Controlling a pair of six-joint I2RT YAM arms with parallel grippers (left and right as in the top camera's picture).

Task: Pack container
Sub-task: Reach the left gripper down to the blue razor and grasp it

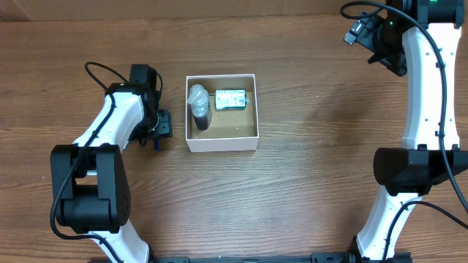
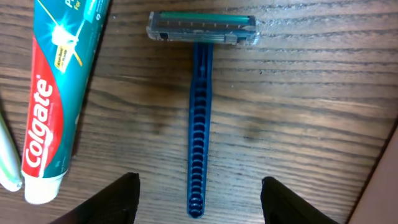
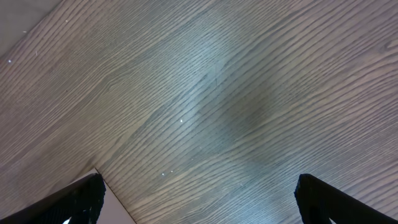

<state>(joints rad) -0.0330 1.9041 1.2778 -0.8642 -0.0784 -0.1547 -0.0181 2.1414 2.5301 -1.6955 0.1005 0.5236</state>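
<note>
The container (image 1: 221,143) is a square white-walled box with a brown floor at the table's middle. A dark spray bottle with a clear cap (image 1: 199,109) and a green packet (image 1: 230,99) lie inside it. My left gripper (image 1: 158,130) is just left of the box. In the left wrist view it is open (image 2: 199,202), with its fingers on either side of the handle end of a blue razor (image 2: 199,124) that lies flat on the table. A Colgate toothpaste tube (image 2: 53,106) lies left of the razor. My right gripper (image 3: 199,199) is open and empty over bare wood at the far right (image 1: 387,52).
A pale green-white object (image 2: 6,155) shows at the left edge of the left wrist view, beside the toothpaste. The right arm's white links (image 1: 424,95) stand along the table's right side. The left arm's base (image 1: 88,190) is at the front left.
</note>
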